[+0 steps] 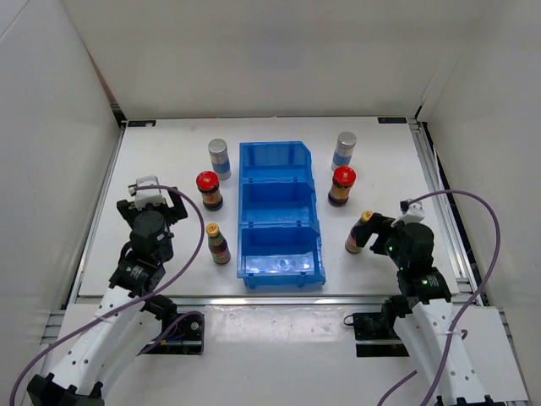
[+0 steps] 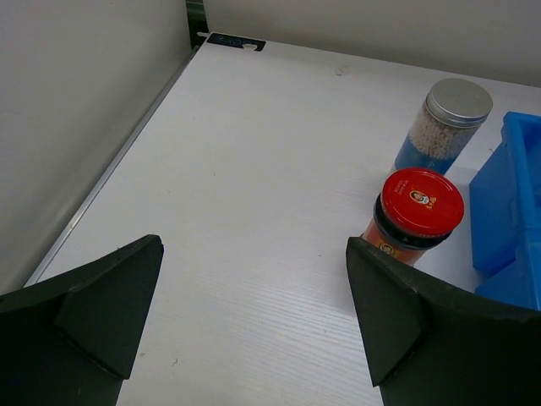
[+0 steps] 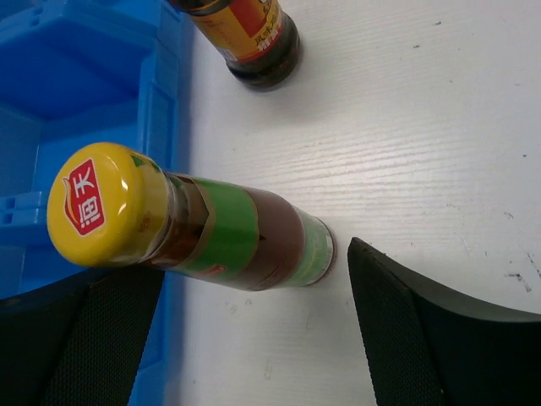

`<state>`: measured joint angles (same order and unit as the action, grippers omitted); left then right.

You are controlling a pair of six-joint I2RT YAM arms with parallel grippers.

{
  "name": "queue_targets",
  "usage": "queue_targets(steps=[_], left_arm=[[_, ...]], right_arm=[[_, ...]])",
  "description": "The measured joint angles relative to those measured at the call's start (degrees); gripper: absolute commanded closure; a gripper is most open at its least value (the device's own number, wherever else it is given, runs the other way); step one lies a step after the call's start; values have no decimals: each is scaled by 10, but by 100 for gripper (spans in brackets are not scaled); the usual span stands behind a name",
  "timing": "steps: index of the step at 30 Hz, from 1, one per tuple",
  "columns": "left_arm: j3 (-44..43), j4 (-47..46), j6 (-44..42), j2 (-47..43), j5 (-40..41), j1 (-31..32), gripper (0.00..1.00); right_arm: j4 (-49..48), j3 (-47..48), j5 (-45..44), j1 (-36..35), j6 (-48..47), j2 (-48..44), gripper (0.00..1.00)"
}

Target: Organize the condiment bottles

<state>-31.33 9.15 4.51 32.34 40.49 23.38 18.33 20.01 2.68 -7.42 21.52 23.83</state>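
Six bottles stand on the white table beside the blue bin [image 1: 279, 216]. On its left are a silver-capped shaker [image 1: 218, 157], a red-lidded jar [image 1: 209, 190] and a yellow-capped bottle [image 1: 218, 243]. On its right are a second shaker [image 1: 344, 150], a second red-lidded jar [image 1: 342, 185] and a second yellow-capped bottle [image 1: 359, 233]. My left gripper [image 1: 156, 201] is open and empty [image 2: 254, 313], left of the left jar [image 2: 420, 211] and shaker [image 2: 444, 127]. My right gripper [image 1: 379, 231] is open [image 3: 254, 330], with the right yellow-capped bottle [image 3: 203, 224] standing between its fingers, a gap showing at the right finger [image 3: 423, 330].
The bin has three compartments in a row and nothing shows in them; its wall shows in the left wrist view [image 2: 511, 194] and the right wrist view [image 3: 84, 76]. White walls enclose the table on the left, back and right. The right jar's base [image 3: 258, 42] stands just beyond the right gripper.
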Motion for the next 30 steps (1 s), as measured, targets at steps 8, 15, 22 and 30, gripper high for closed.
queue_targets(steps=[8, 15, 22, 30], left_arm=[[0, -2, 0, 12, 1, 0, 0], [0, -2, 0, 23, 0, 0, 0], [0, -2, 0, 30, 0, 0, 0], [2, -2, 0, 30, 0, 0, 0]], right_arm=[[-88, -11, 1, -3, -2, 61, 22], [-161, -13, -17, -28, -13, 141, 36], [-224, 4, -79, -75, -38, 214, 57], [-214, 32, -123, -101, -57, 248, 80]])
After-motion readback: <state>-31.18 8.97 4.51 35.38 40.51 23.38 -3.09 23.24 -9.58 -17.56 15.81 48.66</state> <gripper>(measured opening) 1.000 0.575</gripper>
